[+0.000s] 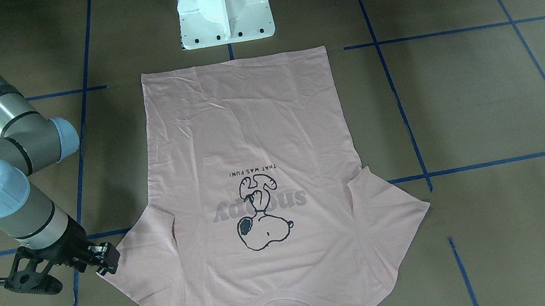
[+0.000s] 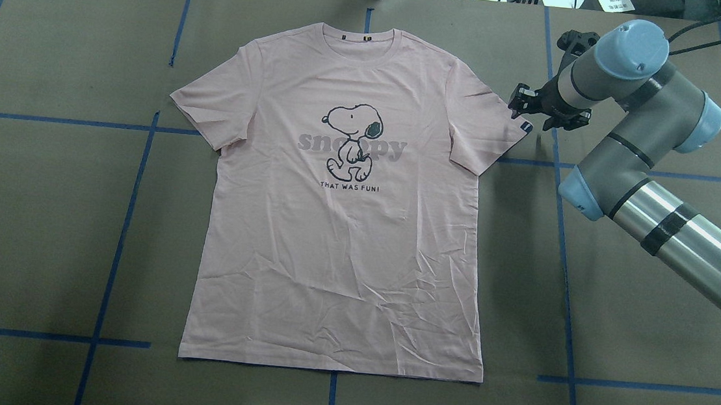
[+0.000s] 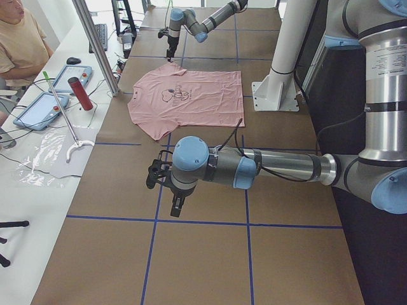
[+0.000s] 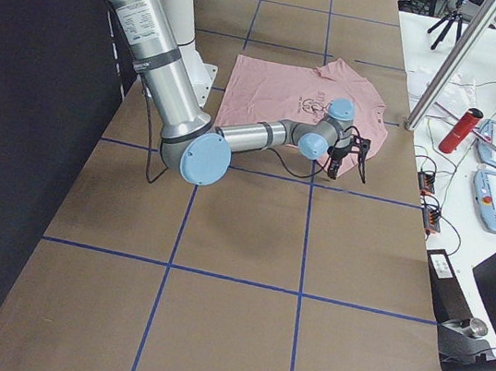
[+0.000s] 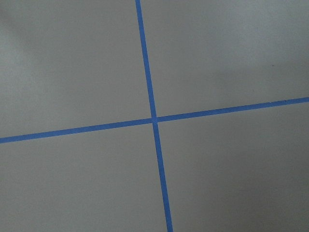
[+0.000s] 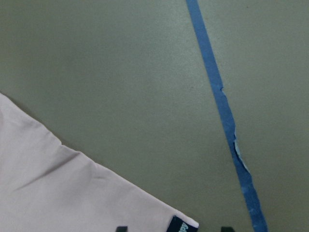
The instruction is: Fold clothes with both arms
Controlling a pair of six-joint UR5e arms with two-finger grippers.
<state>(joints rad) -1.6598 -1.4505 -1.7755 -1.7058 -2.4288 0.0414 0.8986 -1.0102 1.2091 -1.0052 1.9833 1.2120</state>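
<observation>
Sideways only, left hand (image 3: pixel 177 208); grip unclear.

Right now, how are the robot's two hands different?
The right gripper sits at a sleeve corner of the T-shirt; the left gripper hangs over the table, apart from it. The right gripper's jaws are open; the left gripper's cannot be judged. Both are black.

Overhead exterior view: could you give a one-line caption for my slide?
Pink T-shirt lies flat, print up, on the table; the right arm has its open jaws at the sleeve tag.
</observation>
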